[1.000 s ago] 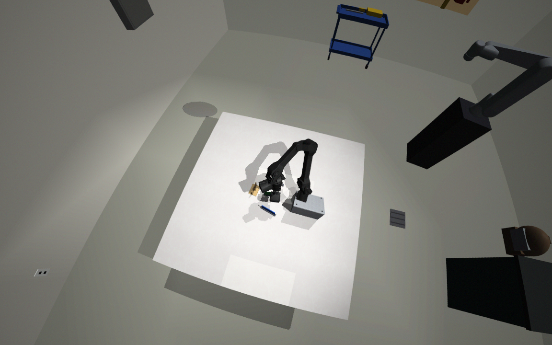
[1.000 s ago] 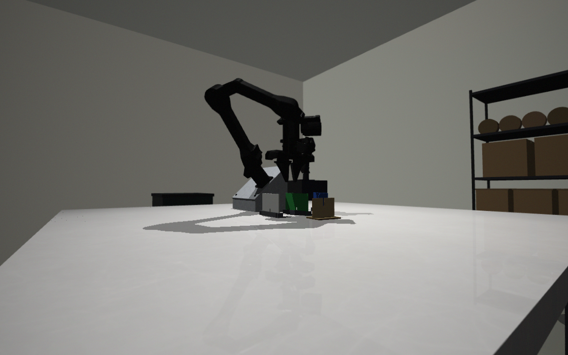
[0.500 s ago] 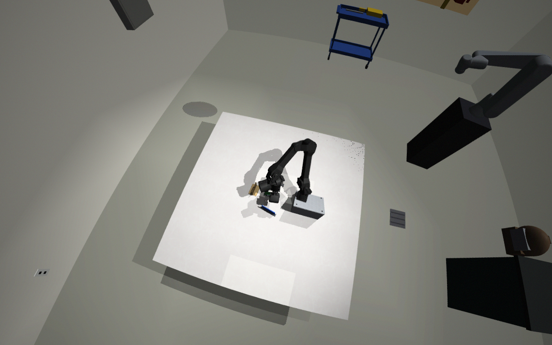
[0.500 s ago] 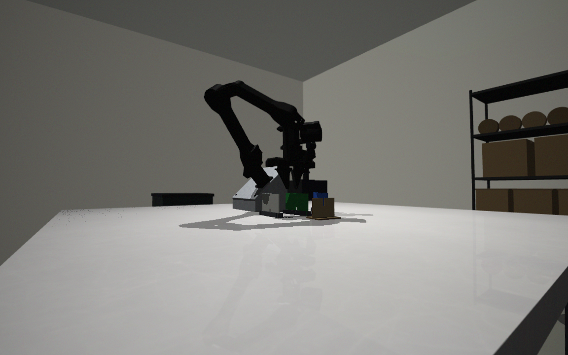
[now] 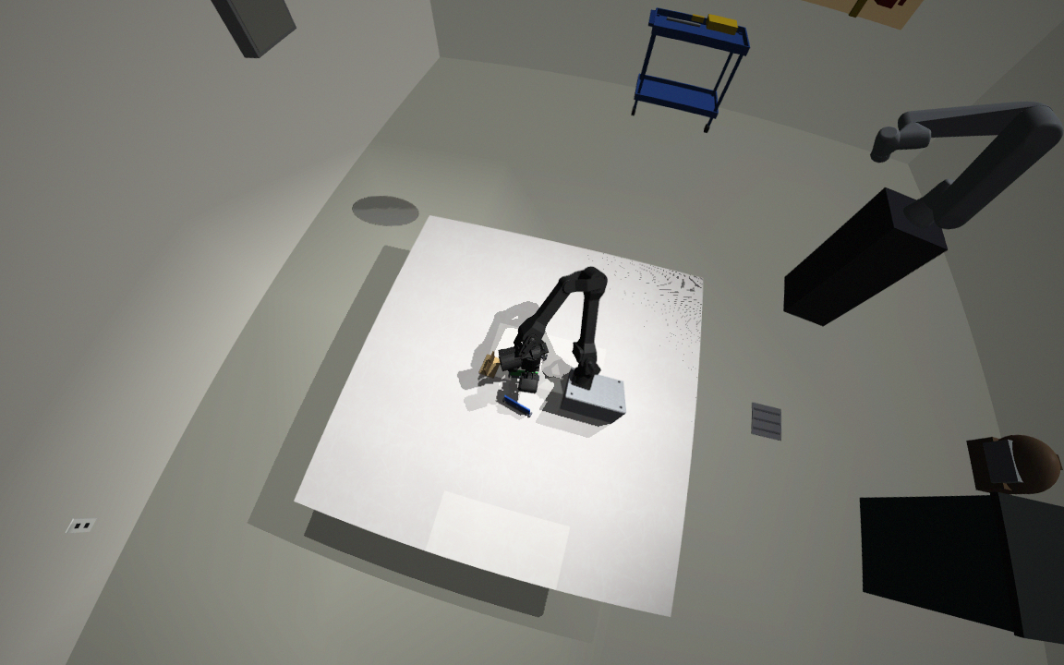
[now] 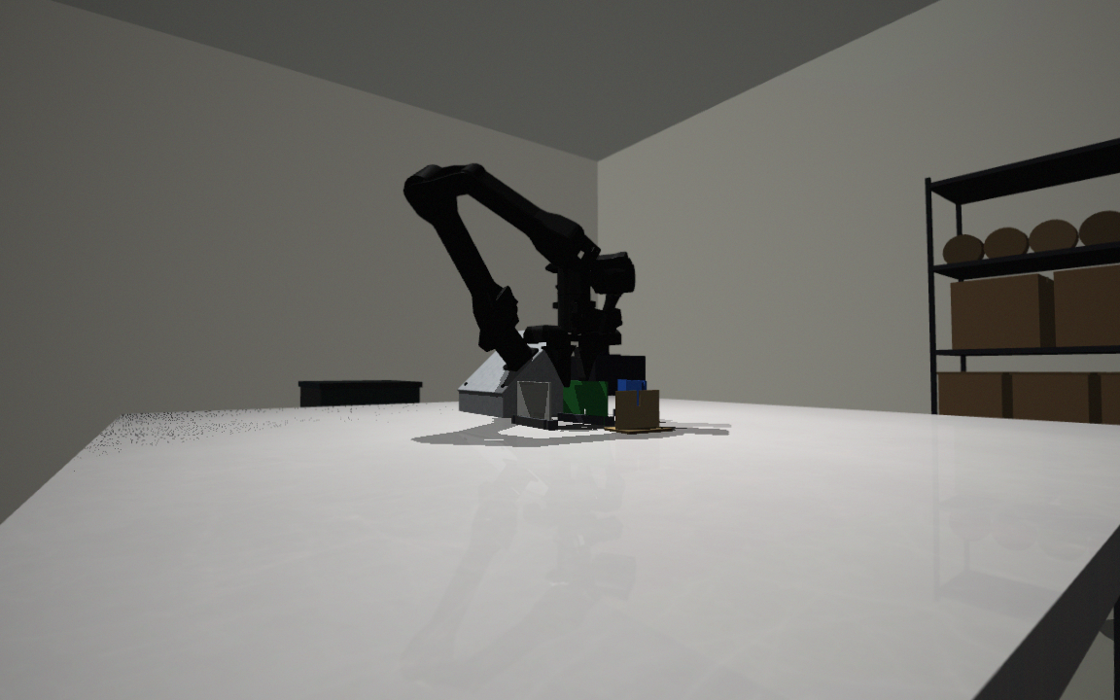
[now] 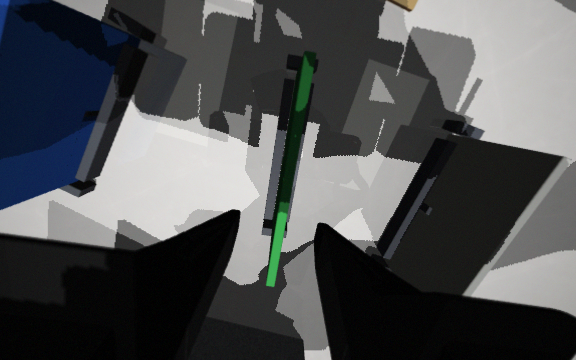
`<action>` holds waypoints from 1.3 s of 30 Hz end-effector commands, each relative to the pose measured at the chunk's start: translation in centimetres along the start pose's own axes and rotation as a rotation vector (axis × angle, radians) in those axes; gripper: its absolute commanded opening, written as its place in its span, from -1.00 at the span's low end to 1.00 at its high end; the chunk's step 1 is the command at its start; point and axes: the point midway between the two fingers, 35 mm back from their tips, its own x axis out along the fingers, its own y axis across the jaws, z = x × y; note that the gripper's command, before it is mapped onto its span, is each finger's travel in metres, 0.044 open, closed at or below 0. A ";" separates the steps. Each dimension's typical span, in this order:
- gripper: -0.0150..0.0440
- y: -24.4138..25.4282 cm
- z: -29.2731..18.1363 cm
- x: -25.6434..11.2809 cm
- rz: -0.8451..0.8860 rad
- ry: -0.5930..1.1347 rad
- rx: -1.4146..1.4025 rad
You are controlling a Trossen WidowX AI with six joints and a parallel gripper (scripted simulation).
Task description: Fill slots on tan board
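My black gripper point(image 6: 576, 379) point(image 7: 278, 220) is open and empty, pointing down. Its fingertips are on either side of the near top edge of the green board point(image 6: 586, 400) point(image 7: 293, 160). The green board stands upright in its black holder point(image 7: 274, 175). The blue board point(image 5: 516, 405) point(image 6: 630, 383) point(image 7: 33, 115) stands in a holder to the left in the wrist view. The grey board point(image 6: 534, 400) point(image 7: 508, 200) stands in a holder to the right there. The tan board point(image 5: 488, 364) point(image 6: 647, 410) stands on its base with a slot in its top edge. The arm hides much of the boards in the top view.
All boards stand on the white table point(image 5: 404, 463) point(image 6: 372, 566). The arm's wedge-shaped grey base point(image 5: 596, 395) point(image 6: 484, 391) is behind the holders in the exterior view. The blue and grey boards flank the fingers. Arm shadows cross the holders.
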 end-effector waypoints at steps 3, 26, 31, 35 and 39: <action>0.12 0.0 -0.3 1.3 -0.009 0.011 -0.013; -0.41 -0.1 -0.4 3.7 -0.011 0.011 -0.013; -0.49 -0.1 -0.4 3.7 -0.011 0.011 -0.013; -0.49 -0.1 -0.4 3.7 -0.011 0.011 -0.013; -0.49 -0.1 -0.4 3.2 -0.010 0.011 -0.013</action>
